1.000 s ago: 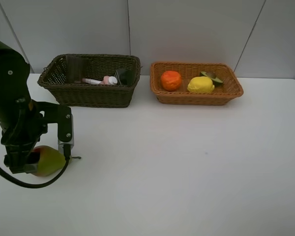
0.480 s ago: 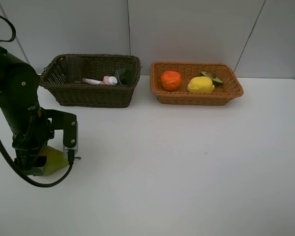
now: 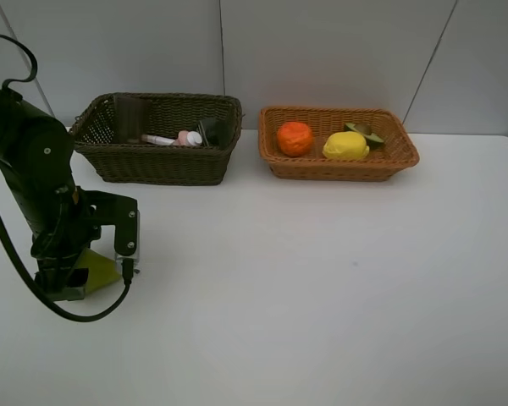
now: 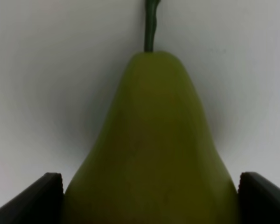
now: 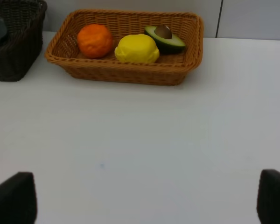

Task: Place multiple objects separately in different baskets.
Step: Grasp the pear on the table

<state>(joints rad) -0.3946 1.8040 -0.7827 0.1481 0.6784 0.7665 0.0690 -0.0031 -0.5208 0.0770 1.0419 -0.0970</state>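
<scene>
Since a second ago the left arm (image 3: 34, 178) has swung a little toward the baskets and settled lower over the pear (image 3: 97, 269), so that less of the fruit shows past the left gripper (image 3: 85, 275) than before and its red side is now hidden; the baskets and their contents have not shifted. The white table (image 3: 322, 279) carries everything. Well beyond that gripper stands the dark brown basket (image 3: 157, 161), holding a pink bottle (image 3: 189, 138), a white marker (image 3: 157, 139), a dark pump bottle (image 3: 213, 131) and a translucent cup (image 3: 129, 118) in its far corner. Farther off from the gripper and just beside that basket is the lighter orange-tan basket (image 3: 339, 165), with an orange (image 3: 295, 138), a yellow lemon (image 3: 345, 145) touching it on one side, and an avocado half (image 3: 366, 133) cut face up behind the lemon. In the left wrist view the pear fills the frame, stem pointing away, with a dark finger (image 4: 35, 198) at each flank; the jaws bracket the widest part of the fruit, but whether they press on it cannot be told. The right gripper (image 5: 140, 200) is well apart from the tan basket, its two fingertips (image 5: 11, 198) spread wide at the frame's corners with bare table between them.
</scene>
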